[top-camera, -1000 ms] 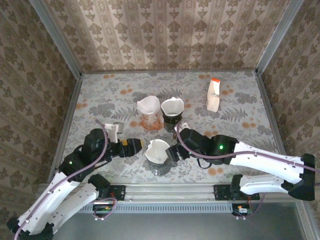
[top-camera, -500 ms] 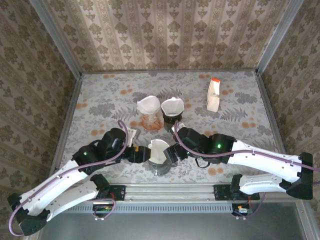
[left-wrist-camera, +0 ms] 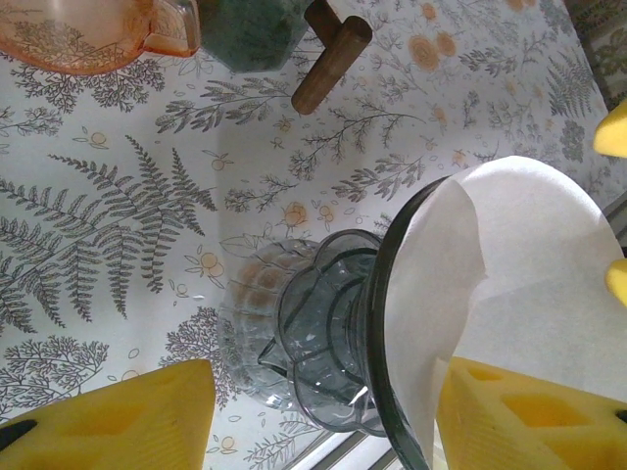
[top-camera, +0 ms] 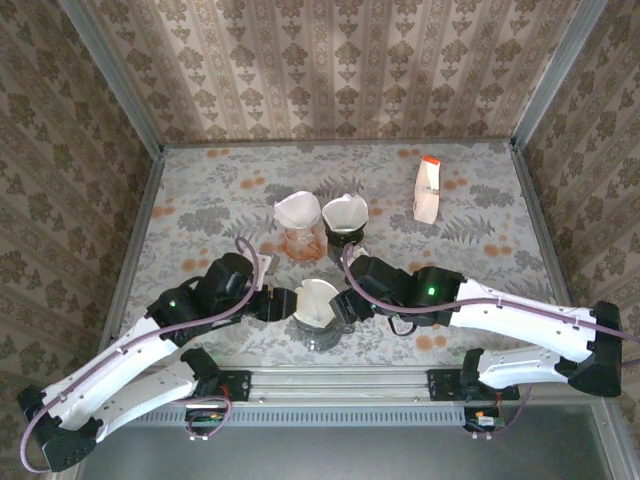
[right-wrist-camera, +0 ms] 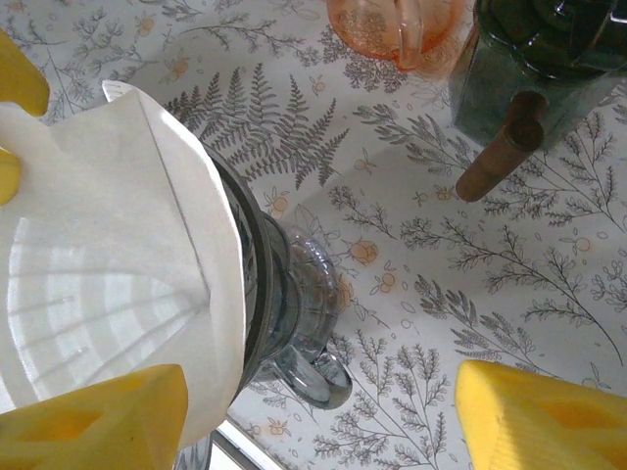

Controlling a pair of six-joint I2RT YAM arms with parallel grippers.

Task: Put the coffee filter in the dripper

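The white coffee filter point(top-camera: 318, 298) sits in the clear glass dripper point(left-wrist-camera: 315, 345) near the table's point(top-camera: 480, 250) front edge, flanked by the left gripper point(top-camera: 284, 303) and right gripper point(top-camera: 346, 306), each with its yellow fingers spread open around it.

White arm shells point(top-camera: 110, 375), black joints point(top-camera: 225, 285), green status lights point(top-camera: 430, 292), purple cables point(top-camera: 540, 311), blocky yellow tool fingers point(left-wrist-camera: 118, 411)

Both arms angled inward, left hand point(top-camera: 285, 305) facing right hand point(top-camera: 343, 306), jaws apart.
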